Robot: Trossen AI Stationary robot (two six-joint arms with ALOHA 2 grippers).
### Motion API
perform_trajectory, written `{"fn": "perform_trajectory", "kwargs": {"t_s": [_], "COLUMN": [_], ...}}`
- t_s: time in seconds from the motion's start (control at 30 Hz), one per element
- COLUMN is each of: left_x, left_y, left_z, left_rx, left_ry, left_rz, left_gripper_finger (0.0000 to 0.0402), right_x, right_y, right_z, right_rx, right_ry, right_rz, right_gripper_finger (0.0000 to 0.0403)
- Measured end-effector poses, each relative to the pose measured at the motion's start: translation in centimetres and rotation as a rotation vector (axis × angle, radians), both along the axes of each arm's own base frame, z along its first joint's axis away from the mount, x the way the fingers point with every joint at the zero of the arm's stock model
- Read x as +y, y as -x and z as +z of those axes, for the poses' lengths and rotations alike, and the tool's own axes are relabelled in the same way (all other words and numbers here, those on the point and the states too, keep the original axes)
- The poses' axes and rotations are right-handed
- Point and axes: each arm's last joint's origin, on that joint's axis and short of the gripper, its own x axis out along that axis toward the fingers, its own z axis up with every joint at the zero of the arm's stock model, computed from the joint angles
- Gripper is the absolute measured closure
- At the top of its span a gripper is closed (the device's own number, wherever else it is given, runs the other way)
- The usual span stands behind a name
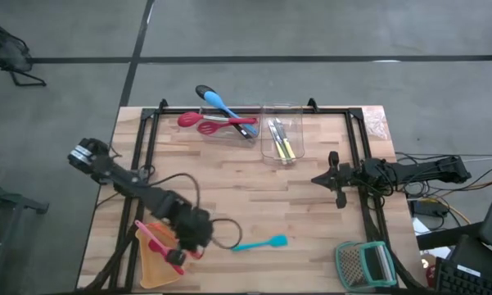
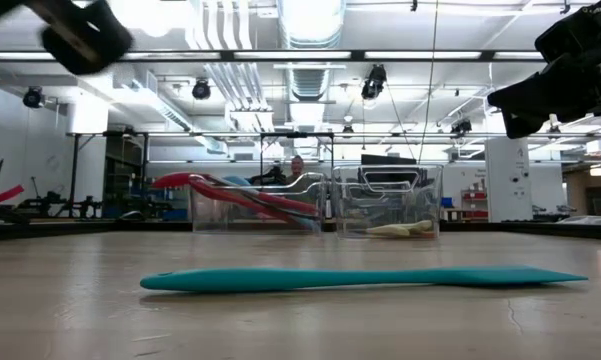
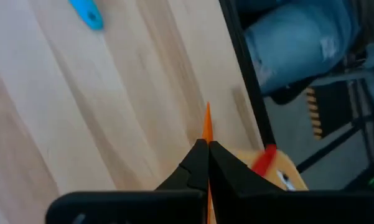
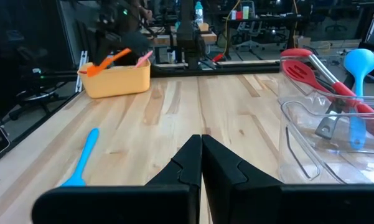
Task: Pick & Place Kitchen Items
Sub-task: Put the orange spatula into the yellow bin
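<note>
My left gripper is near the table's front left, beside the yellow tray, and is shut on an orange spatula. Red and pink spatulas lean in the tray, handles sticking out over its rim. A teal spatula lies flat on the wood to the right of my left gripper. At the far edge, one clear tub holds red slotted spoons, a blue spoon and a black spoon. A second tub holds yellow-handled cutlery. My right gripper is shut and hangs over the table's right side with nothing in it. My left gripper pinches the orange spatula between its two fingers. In the left wrist view the spatula shows edge-on, a thin orange strip reaching out past the fingertips. In the right wrist view it slants above the yellow tray's rim; which part is gripped I cannot tell.
A teal-framed metal grater lies at the table's front right corner. A black frame runs around the tabletop. A black cable loops beside my left gripper. Bare wood lies in the middle, between the tubs and the teal spatula.
</note>
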Motion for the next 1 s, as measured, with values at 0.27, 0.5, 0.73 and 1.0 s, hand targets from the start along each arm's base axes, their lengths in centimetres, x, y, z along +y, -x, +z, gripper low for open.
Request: {"fn": "perform_trajectory", "kwargs": {"t_s": [0.27,0.5,0.73,1.0], "left_x": [-3.3,-5.5,-5.2,-5.0], "left_y": [4.4,7.3,7.6,7.6], "left_z": [1.4,0.1,-1.5,-1.7], "left_rx": [0.059,0.043,0.029,0.044], "left_ry": [-0.008,-0.111,-0.169,-0.176], "left_rz": [0.013,0.008,0.091,0.161], "left_gripper_finger": [0.0401,0.04,0.0385,0.0335], "right_x": [0.0,0.0,0.0,0.0], "right_y": [0.0,0.0,0.0,0.0], "right_z": [0.0,0.0,0.0,0.0], "right_rx": [0.0,-0.001,0.0,0.0], "right_ry": [-0.001,-0.001,-0.002,-0.001], "right_rz": [0.0,0.0,0.0,0.0], "right_gripper_finger": [0.0394,0.0394,0.0394,0.0394]}}
